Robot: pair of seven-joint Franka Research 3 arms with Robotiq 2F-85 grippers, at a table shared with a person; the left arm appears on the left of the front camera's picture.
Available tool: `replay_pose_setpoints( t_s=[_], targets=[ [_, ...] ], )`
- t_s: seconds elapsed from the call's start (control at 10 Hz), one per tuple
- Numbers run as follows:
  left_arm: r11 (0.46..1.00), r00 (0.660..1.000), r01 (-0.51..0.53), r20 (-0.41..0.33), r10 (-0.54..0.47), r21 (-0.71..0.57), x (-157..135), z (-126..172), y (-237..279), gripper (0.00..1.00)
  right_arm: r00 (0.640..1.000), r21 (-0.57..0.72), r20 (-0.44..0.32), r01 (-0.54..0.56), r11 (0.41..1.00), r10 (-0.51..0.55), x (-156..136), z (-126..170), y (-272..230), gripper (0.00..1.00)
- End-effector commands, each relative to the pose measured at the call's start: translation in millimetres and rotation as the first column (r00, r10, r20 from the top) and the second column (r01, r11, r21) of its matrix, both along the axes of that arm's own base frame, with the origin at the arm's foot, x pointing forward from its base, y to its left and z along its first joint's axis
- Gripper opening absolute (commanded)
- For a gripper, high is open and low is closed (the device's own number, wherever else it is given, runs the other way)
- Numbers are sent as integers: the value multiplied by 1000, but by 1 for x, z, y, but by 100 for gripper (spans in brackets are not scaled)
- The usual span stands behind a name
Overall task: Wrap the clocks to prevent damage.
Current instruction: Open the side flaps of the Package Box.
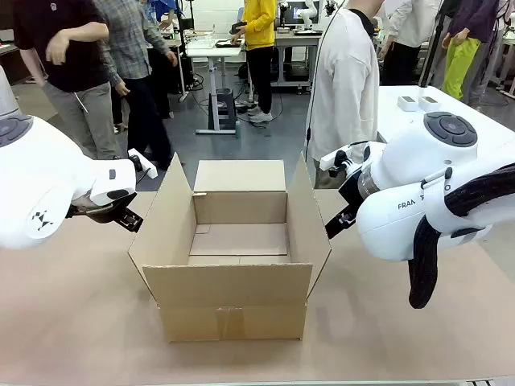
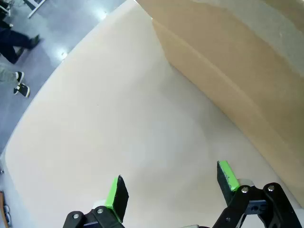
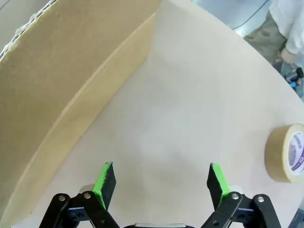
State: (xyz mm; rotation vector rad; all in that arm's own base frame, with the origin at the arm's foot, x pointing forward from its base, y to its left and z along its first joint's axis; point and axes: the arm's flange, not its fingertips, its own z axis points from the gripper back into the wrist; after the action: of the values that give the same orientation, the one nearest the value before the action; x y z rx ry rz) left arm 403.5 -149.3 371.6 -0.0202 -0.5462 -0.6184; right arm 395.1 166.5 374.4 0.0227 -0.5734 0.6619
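Open brown cardboard box (image 1: 233, 293): sitting at the middle of the pale tan desk (image 1: 80, 322), mouth facing upward, long axis running left to right.
Left gripper (image 2: 173, 183): hovering beside the box, fingers spreading wide, holding nothing.
Right gripper (image 3: 161, 178): likewise; beige tape roll (image 3: 285, 153) lying near.

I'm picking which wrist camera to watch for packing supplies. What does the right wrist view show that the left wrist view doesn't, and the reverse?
Right wrist view, not the left: a roll of tape on the table at the picture's right edge, a person's white sleeve at the top right, and the open right gripper.
Left wrist view, not the right: grey floor with a person's shoes at the upper left, and the open left gripper.
Shared: a side wall of the cardboard box and bare table beneath the jaws.
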Motion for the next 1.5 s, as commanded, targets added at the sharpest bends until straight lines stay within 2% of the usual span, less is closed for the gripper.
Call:
replay_pose_setpoints(
  t_s=[0.0,1.3,1.4],
  targets=[
    [1000,1000,0,0,0,0,0,0,0,100,1000,0,0,0,1000,0,0,0,0,100],
    [1000,1000,0,0,0,0,0,0,0,100,1000,0,0,0,1000,0,0,0,0,100],
    [995,995,71,62,-75,75,-1,39,1,100,1000,0,0,0,1000,0,0,0,0,100]
  ],
)
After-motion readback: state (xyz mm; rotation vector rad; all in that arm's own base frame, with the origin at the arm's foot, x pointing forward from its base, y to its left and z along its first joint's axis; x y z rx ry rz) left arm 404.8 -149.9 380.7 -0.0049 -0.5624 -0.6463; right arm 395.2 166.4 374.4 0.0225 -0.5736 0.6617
